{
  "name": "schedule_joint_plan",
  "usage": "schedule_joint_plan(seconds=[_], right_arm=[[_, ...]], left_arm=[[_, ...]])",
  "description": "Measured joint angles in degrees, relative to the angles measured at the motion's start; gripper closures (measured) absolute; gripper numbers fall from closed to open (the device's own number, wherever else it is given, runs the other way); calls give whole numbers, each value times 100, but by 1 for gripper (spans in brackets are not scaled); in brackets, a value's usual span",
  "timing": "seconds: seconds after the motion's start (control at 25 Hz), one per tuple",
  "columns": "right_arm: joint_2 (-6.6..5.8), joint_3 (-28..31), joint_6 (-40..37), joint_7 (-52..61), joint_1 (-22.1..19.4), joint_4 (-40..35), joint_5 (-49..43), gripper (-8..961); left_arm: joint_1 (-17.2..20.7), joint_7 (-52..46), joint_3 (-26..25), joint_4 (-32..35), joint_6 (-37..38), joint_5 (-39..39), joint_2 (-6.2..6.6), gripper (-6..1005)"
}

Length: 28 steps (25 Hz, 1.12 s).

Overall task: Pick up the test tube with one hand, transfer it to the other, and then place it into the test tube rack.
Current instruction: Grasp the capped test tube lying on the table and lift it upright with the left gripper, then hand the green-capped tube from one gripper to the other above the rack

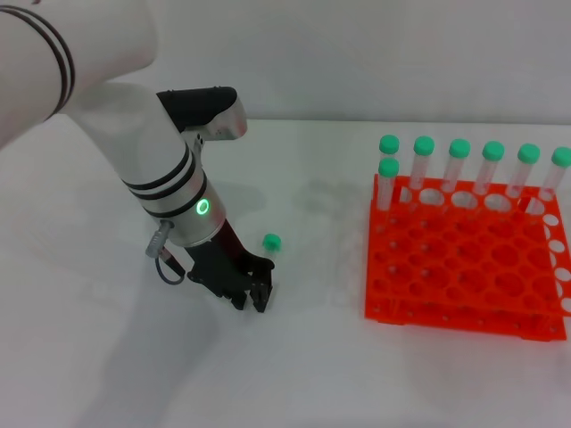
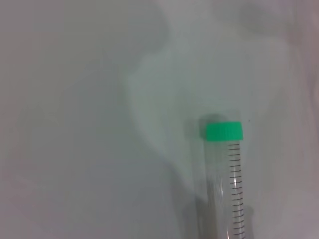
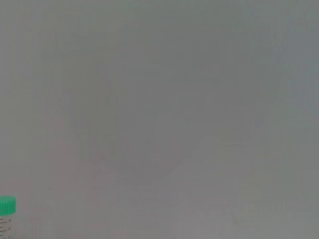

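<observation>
The test tube lies on the white table; its green cap (image 1: 271, 241) shows in the head view, and its clear body runs from the cap toward my left gripper. In the left wrist view the green cap (image 2: 224, 132) and the graduated clear body (image 2: 229, 189) run out of the picture toward the gripper. My left gripper (image 1: 251, 300) is down at the table over the tube's capless end. The orange-red test tube rack (image 1: 464, 267) stands to the right, apart from the gripper. My right gripper is out of view.
Several green-capped tubes (image 1: 459, 160) stand upright in the rack's far row. The left arm (image 1: 161, 169) slants in from the upper left. The right wrist view shows bare surface and one green cap (image 3: 6, 205) at its corner.
</observation>
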Motion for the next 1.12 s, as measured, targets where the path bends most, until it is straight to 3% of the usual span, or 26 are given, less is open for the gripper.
schedule_joint_plan(seconds=[0.4,0.68,0.88,1.12], right_arm=[[8,10,-3,0,22,-2,0,100],[21,60,-12,0,-13,-17,151,107],[46,494,25,133,-37,-12,309,111],[38,807,12,1185,-141,-14,302,117]], left_arm=[[11,278,0,33,-17,43,12,736],[24,800,-7,-76,-446,-502,191,786],[235,1970,-9,-411,-822,-2004,254,811],[989,4376,-9,-563,-1023,-4726,271,811]])
